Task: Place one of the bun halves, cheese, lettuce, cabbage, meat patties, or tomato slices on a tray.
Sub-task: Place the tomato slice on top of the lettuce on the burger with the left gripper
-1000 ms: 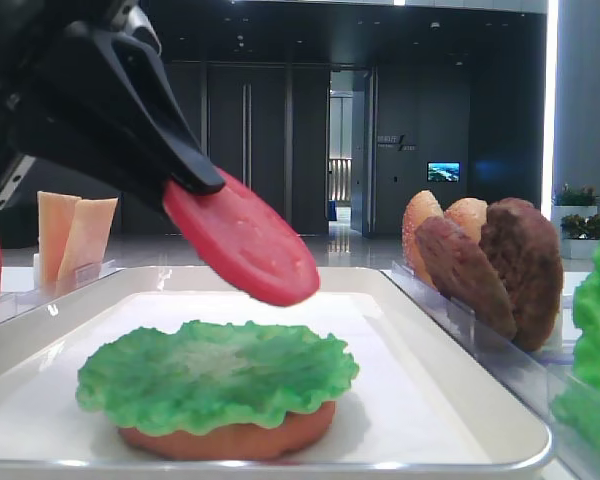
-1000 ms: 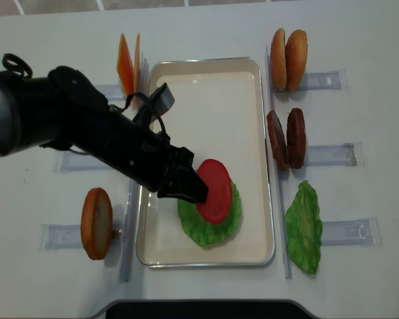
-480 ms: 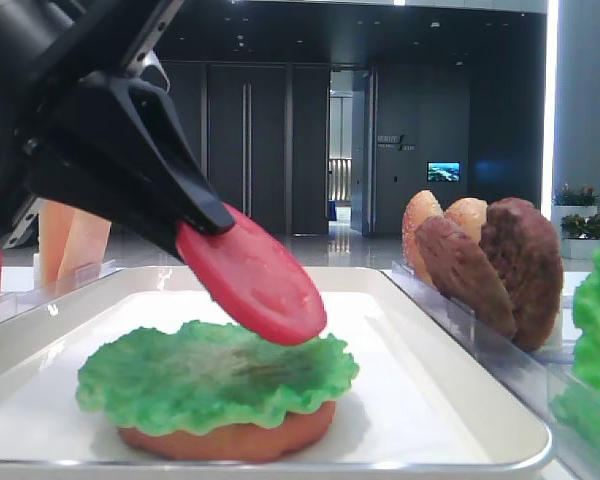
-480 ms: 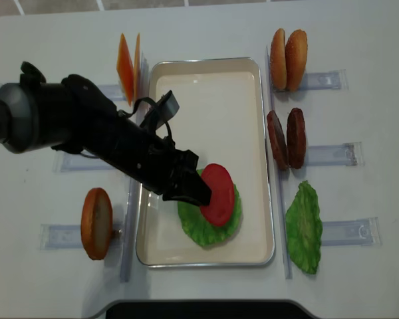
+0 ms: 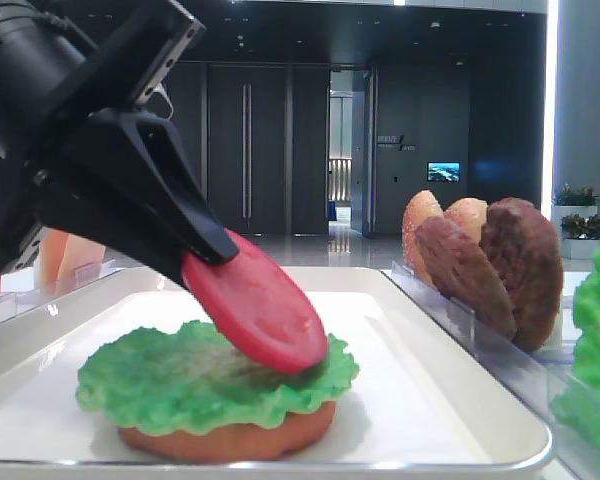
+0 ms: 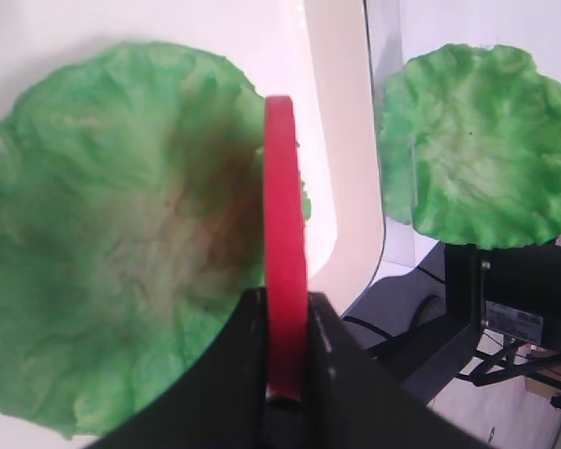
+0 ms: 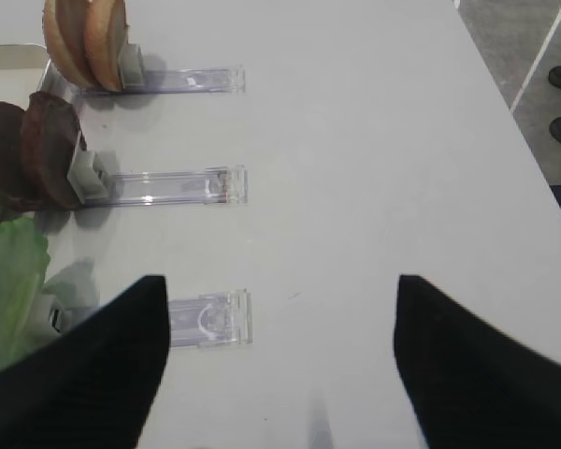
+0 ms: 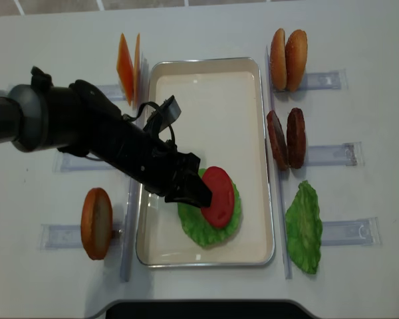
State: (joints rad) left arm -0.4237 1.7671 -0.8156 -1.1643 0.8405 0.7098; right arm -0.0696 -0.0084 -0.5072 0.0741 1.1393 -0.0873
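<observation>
My left gripper [image 8: 201, 195] is shut on a red tomato slice [image 8: 219, 197], which shows edge-on between the black fingers [image 6: 238, 365] in the left wrist view. The slice [image 5: 257, 305] is tilted, and its low end appears to touch the green lettuce [image 5: 170, 375]. That leaf lies on a bun half [image 5: 230, 441] in the white tray [image 8: 206, 100], toward its near end. My right gripper [image 7: 280, 365] stands open over bare table with nothing between its fingers.
Right of the tray, clear holders carry two bun halves [image 8: 288, 50], two meat patties [image 8: 286, 138] and a lettuce leaf [image 8: 304, 226]. On the left stand cheese slices [image 8: 128, 63] and another bun half [image 8: 96, 222]. A clear holder [image 7: 210, 318] lies by my right gripper.
My left gripper has come down and slightly nearer with the tomato slice, from hanging above the lettuce to reaching it. The right gripper view has no earlier frame.
</observation>
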